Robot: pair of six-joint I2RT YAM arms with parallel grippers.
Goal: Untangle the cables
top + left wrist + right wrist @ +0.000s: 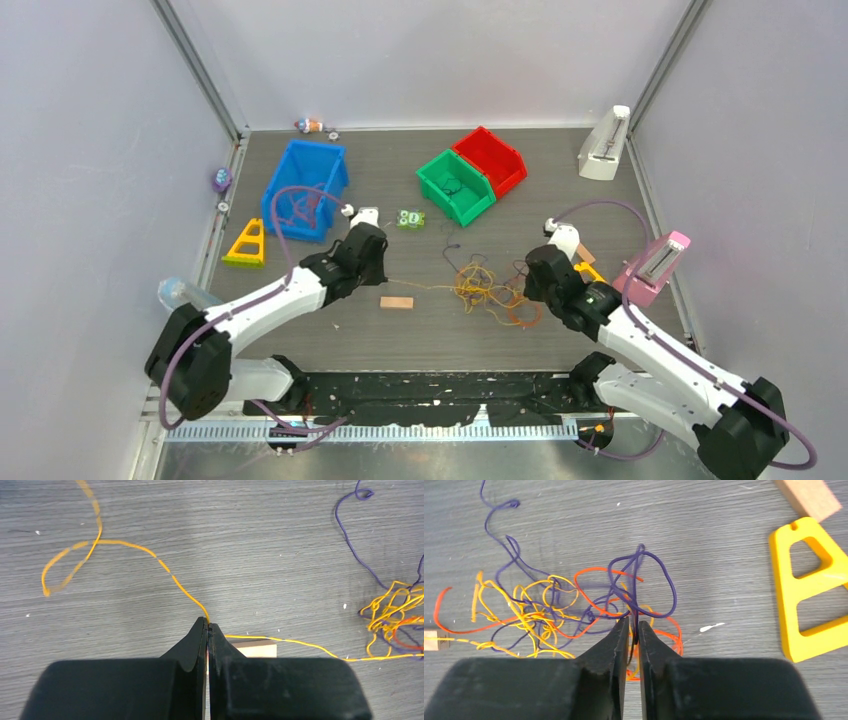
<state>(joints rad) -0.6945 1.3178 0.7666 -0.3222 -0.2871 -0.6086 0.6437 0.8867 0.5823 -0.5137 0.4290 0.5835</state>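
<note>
Handling these cables (492,290) means light, limp, thin strands that snag on one another; the tangle lies near the middle of the surface (420,340), slightly toward its near edge. The left tool (207,625) is pressed together on a yellow strand (125,544) leading out of it; the right tool (633,625) seems to pinch a purple strand (670,587). Outer loops and free ends look the best holds.

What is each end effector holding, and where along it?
Left end effector: yellow cable, mid-strand. Right end effector: purple cable, at a loop in the tangle.
</note>
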